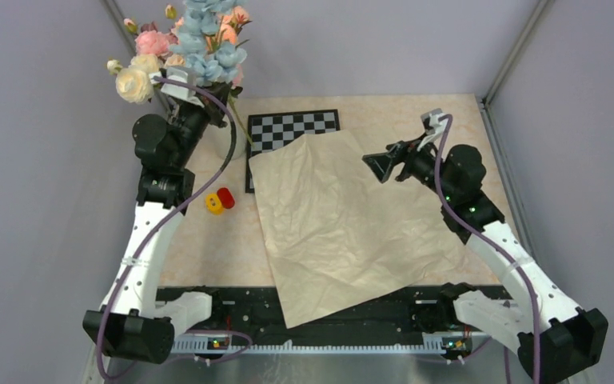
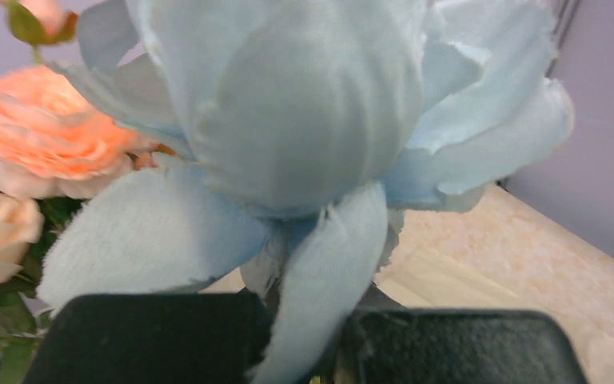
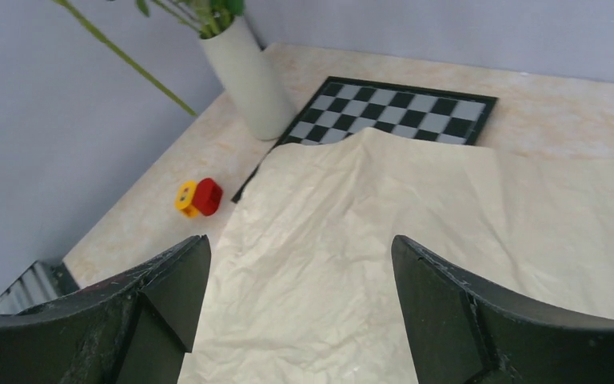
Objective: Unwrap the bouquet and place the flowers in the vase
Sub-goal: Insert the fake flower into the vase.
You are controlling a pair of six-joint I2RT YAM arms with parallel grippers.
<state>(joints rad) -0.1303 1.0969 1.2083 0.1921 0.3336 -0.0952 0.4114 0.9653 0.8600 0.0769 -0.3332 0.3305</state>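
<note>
The bouquet is unwrapped: its pale tan crinkled paper [image 1: 344, 220] lies flat over the table and part of the chessboard. Pale blue flowers [image 1: 212, 44] rise at the back left, with their green stem hanging outside the white vase [image 3: 252, 80]. The left arm hides most of the vase [image 1: 238, 142] in the top view. My left gripper [image 2: 308, 336] is shut on the flowers, a blue petal [image 2: 320, 272] pinched between its black fingers. My right gripper [image 3: 300, 264] hangs open over the paper [image 3: 352, 240], holding nothing.
Cream, pink and peach roses [image 1: 140, 76] crowd beside the blue blooms. A black-and-white chessboard [image 1: 296, 128] lies at the back, half under the paper. A small red and yellow item [image 1: 219, 200] sits left of the paper. Grey walls enclose the table on three sides.
</note>
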